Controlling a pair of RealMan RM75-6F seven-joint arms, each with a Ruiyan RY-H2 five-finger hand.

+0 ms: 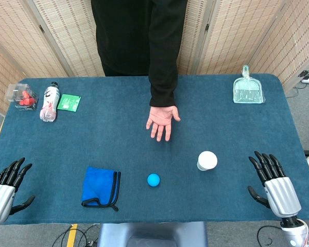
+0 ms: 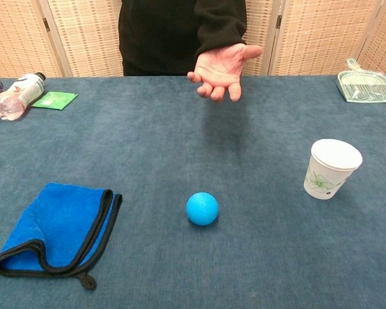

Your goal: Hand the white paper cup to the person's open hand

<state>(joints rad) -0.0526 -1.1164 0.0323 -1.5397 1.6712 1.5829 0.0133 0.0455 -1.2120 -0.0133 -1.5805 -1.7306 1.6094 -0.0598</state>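
Your white paper cup [image 1: 207, 160] is standing upright on the blue table [image 1: 221, 123], toward the near right, with nothing touching it. In the chest view the cup [image 2: 331, 168] is showing a green leaf print on its side and its open mouth is facing up.

The person's open hand [image 1: 162, 121] is waiting palm up above the middle of the table, out from the far edge, well apart from the cup and to its far left. In the chest view that hand [image 2: 222, 71] is hovering clear of the cloth surface, fingers slightly curled downward.

Your right hand [image 1: 273, 184] is hovering above the near right edge, fingers spread and pointing away from you, holding nothing; it is near the cup, to its right and slightly nearer. Your left hand [image 1: 6, 188] is hovering above the near left edge, also with fingers apart and holding nothing.

A blue ball [image 1: 153, 179] is sitting near the cup's left, and a folded blue cloth [image 1: 100, 188] is lying further left. At the far left, a bottle [image 1: 49, 102] is lying beside a green packet [image 1: 69, 102] and a clear box [image 1: 22, 96]. A pale green dustpan [image 1: 247, 88] is lying at the far right.
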